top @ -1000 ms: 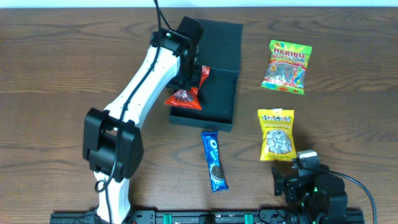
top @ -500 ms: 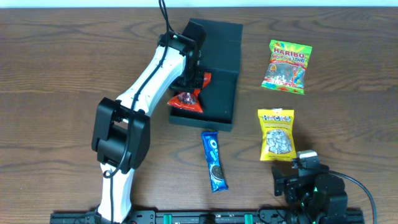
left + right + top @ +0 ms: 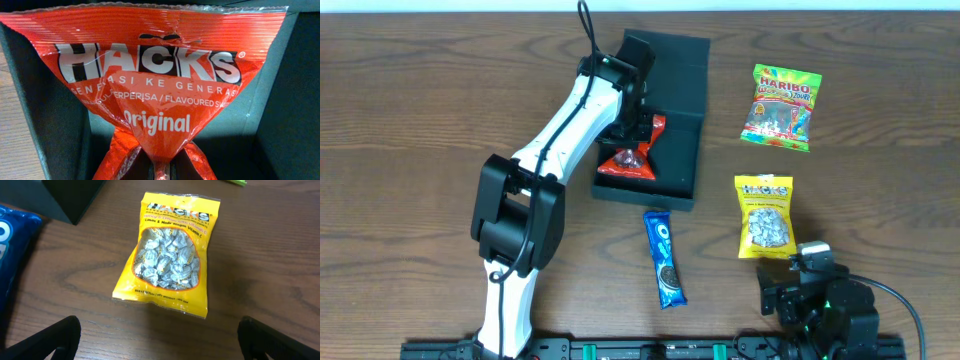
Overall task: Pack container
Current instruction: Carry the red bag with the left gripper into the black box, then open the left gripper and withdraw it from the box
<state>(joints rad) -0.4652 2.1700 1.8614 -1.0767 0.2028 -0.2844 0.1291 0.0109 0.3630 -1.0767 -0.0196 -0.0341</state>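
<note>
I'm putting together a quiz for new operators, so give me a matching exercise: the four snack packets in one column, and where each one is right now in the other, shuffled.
Things
1. red Hacks packet
2. yellow Hacks packet
3. Oreo packet
4. Haribo packet

Places
A. flat on the table, just off the container's near edge
B. on the table at the far right of the overhead view, level with the container
C. held low in the open container
D. on the table just ahead of the open right fingers

Pairs: 1-C, 2-D, 3-A, 4-B
</note>
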